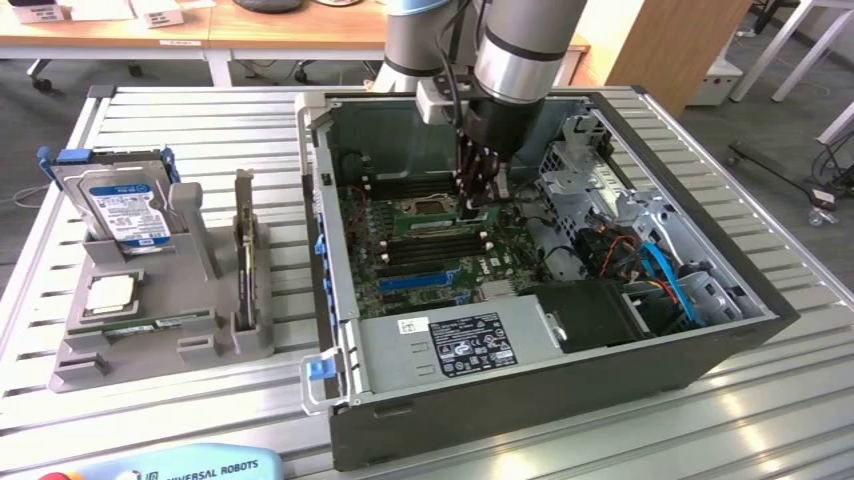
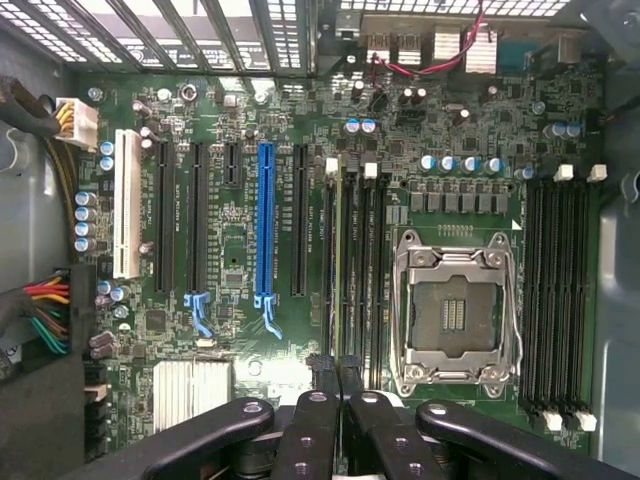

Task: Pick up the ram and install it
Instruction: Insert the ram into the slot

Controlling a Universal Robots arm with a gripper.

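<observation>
Inside the open black computer case (image 1: 534, 395), toward the exterior view's right edge of the slatted metal table (image 1: 174, 120), the black end effector (image 1: 475, 203) reached down to the green motherboard (image 2: 235, 300). Its fingers were drawn together, clamped on the ram (image 2: 338, 260), a thin, long green circuit-board stick. The ram was held edge-down above the black memory slots just beside the empty silver processor socket (image 2: 455, 310). A grey plastic tray (image 1: 147, 355) sat near the table's opposite edge.

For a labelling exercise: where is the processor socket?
In the wrist view, the processor socket sits on the motherboard between two banks of memory slots, near the fingers.
</observation>
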